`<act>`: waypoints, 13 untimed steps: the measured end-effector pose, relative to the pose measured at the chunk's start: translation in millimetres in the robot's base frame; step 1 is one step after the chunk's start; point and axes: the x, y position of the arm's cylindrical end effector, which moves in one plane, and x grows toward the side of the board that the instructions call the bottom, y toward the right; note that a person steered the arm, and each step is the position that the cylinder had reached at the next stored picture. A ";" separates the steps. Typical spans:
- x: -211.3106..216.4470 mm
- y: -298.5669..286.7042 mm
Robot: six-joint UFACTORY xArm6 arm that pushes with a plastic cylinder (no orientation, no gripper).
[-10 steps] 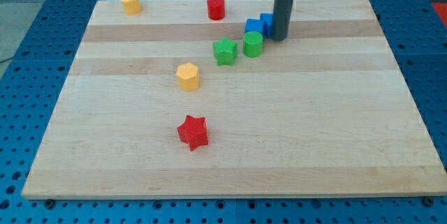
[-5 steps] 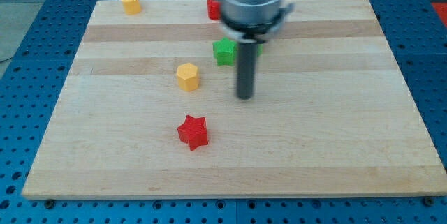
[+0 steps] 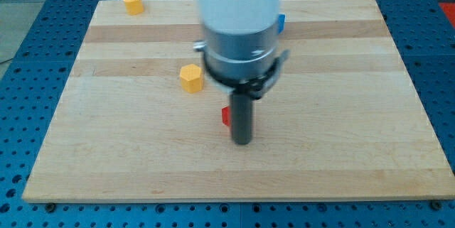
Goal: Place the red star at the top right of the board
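Note:
Only a small red sliver of the red star (image 3: 225,116) shows, just left of my rod in the lower middle of the wooden board (image 3: 355,114). The rod hides the remainder of the star. My tip (image 3: 242,142) rests on the board at the star's lower right, close against it; contact cannot be made out. The arm's large white and grey body fills the upper middle of the view.
A yellow block (image 3: 190,77) lies left of the arm. Another yellow block (image 3: 132,1) sits at the board's top left. A blue sliver (image 3: 281,22) shows at the arm's right edge. The green blocks and the red cylinder are hidden behind the arm.
My tip has swept from the blue blocks near the top down to the lower middle. The red star now shows further right and a little higher than before, mostly hidden by the rod.

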 end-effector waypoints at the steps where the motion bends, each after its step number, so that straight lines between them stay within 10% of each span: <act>1: -26.4 14.0; 3: 15.2 -65.4; 6: -81.1 78.0; 9: -97.5 19.6; 12: -205.8 74.4; 13: -170.2 31.4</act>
